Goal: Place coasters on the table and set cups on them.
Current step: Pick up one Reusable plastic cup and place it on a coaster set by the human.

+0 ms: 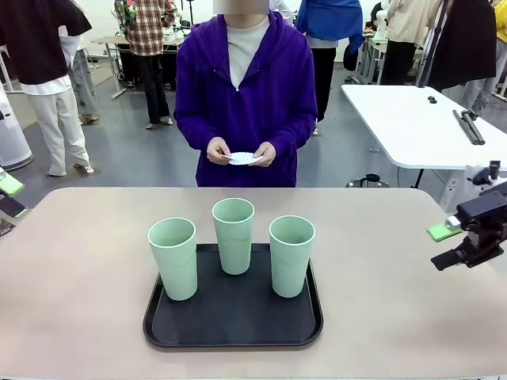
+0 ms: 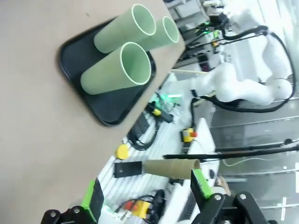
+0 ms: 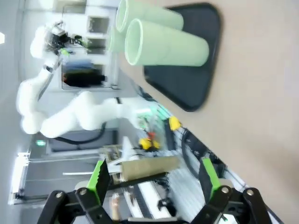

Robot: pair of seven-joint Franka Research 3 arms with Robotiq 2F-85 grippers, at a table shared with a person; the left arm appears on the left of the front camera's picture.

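Observation:
Three mint-green cups stand upright on a black tray [image 1: 230, 328]: left cup [image 1: 173, 257], middle cup [image 1: 234, 235], right cup [image 1: 291, 255]. Across the beige table [image 1: 79, 301] a person in a purple hoodie holds white lacy coasters [image 1: 242, 158] in both hands at waist height. My right gripper [image 1: 444, 245] hovers open at the table's right edge, well away from the tray. At the left edge sits my left gripper [image 1: 8, 196]. In the wrist views the left gripper [image 2: 147, 193] and the right gripper [image 3: 154, 179] both stand open and empty, the cups [image 2: 119, 70] [image 3: 163, 44] far ahead.
A white rectangular table [image 1: 412, 119] with black tools stands behind at the right. Other people stand in the background. Wide bare tabletop lies on both sides of the tray and between it and the person.

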